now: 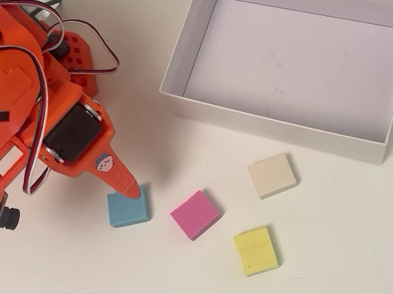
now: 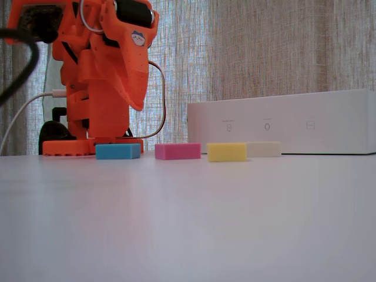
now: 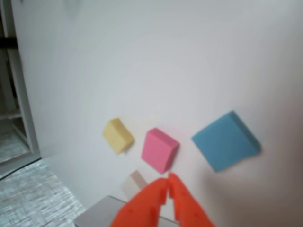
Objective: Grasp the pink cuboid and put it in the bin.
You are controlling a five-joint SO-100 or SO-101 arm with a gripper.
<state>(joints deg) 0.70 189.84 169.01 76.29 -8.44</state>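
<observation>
Hand tips seen pressed together, empty; bin cut off in wrist view. Pink cuboid: matte, flat square.

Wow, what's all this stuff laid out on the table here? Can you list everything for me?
pink cuboid: one, magenta-pink, table centre in the overhead view, between the blue and yellow blocks.
blue block: one, left of the pink one, under the gripper tip.
yellow block: one, lower right of the pink one.
cream block: one, nearest the box.
bin: one, white shallow box, empty, upper right.
table: one, white.
curtain: beige, behind, in the fixed view.
gripper: one, orange, fingertips together, raised above the table.
</observation>
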